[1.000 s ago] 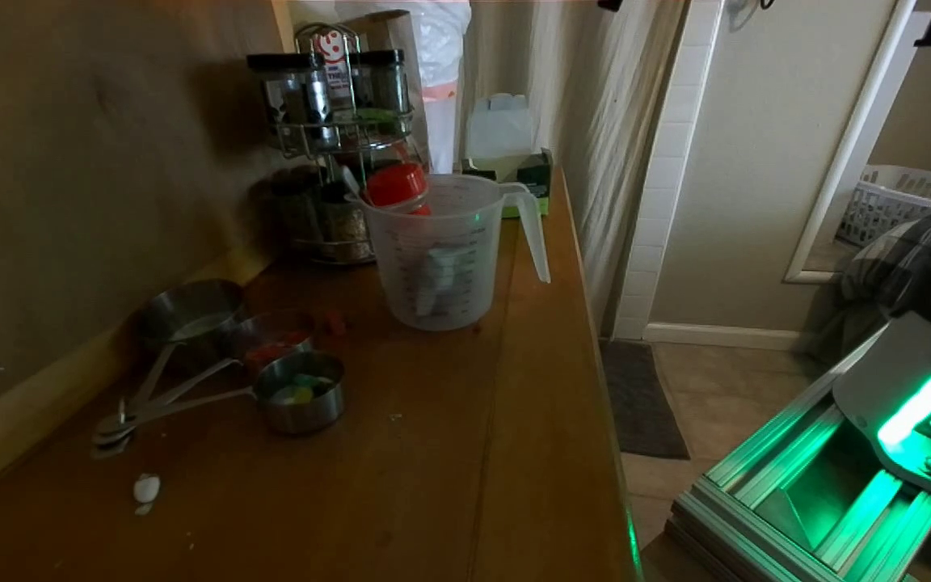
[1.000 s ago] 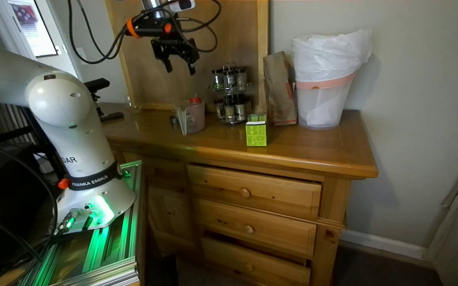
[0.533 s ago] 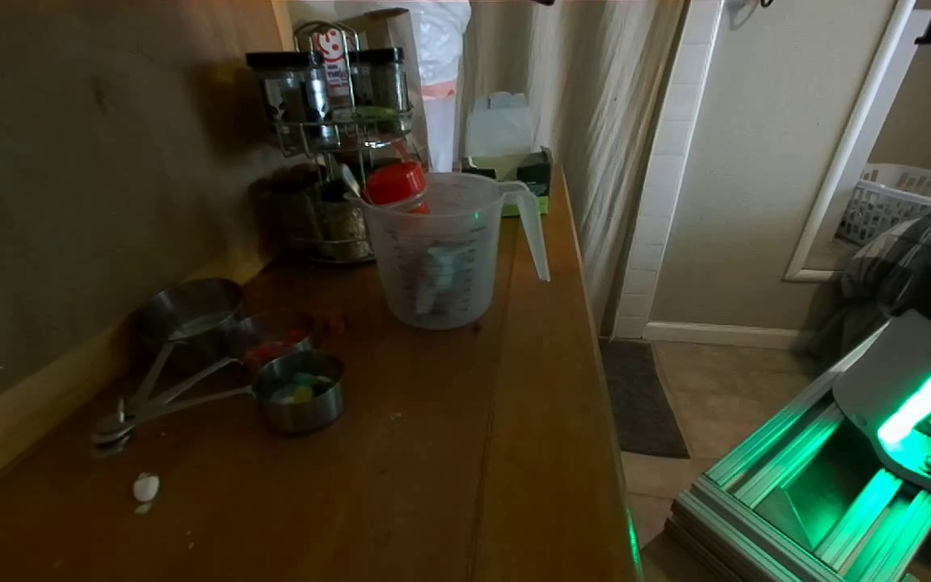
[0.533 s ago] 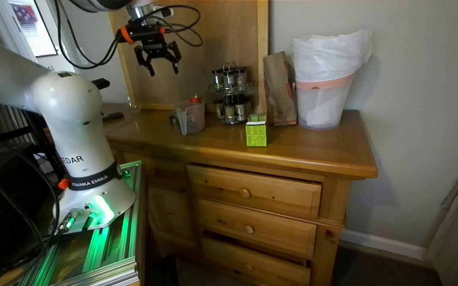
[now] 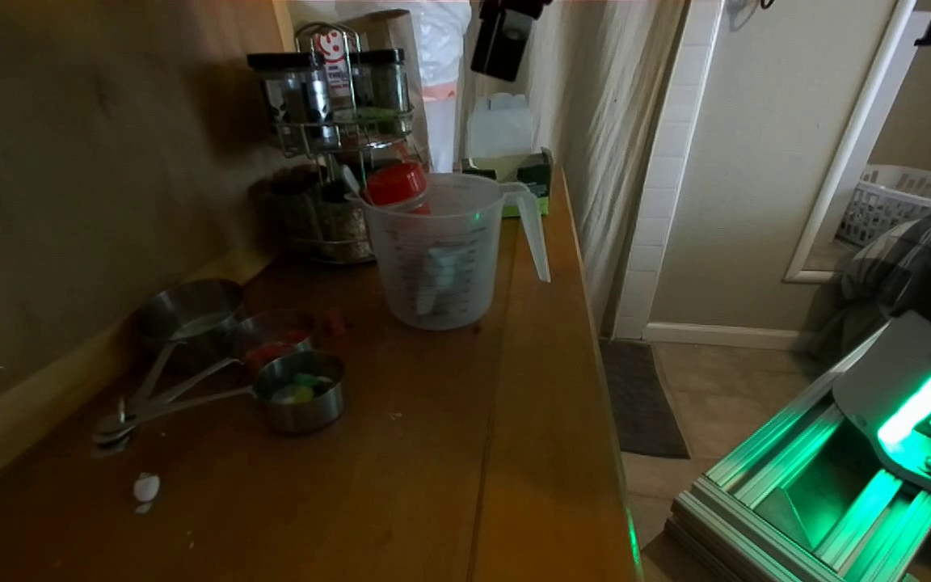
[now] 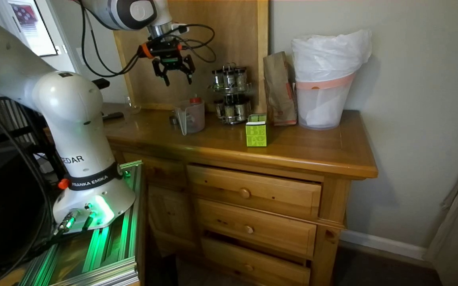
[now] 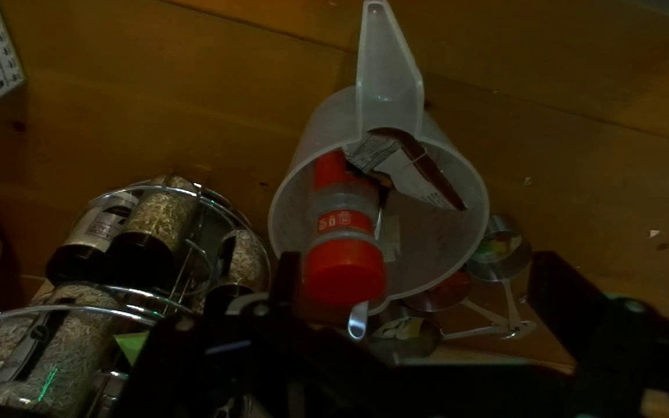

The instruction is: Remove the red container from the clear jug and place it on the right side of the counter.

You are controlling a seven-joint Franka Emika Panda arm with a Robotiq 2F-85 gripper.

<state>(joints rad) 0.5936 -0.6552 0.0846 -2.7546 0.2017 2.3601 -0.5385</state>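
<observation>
Red container [image 7: 345, 222] still leans inside the clear jug [image 7: 333, 122], centre of the wrist view, while the gripper [image 6: 179, 83], fingers spread wide, holding nothing, has come lower, upper left of centre in an exterior view, so likely approaching, no grasp yet.

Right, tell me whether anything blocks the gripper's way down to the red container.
Nothing visible stands between the open gripper and the red container, whose lid pokes above the jug. What looks like a spoon handle sticks out beside the lid, and the spice rack stands near the jug; the gripper might brush either.
</observation>
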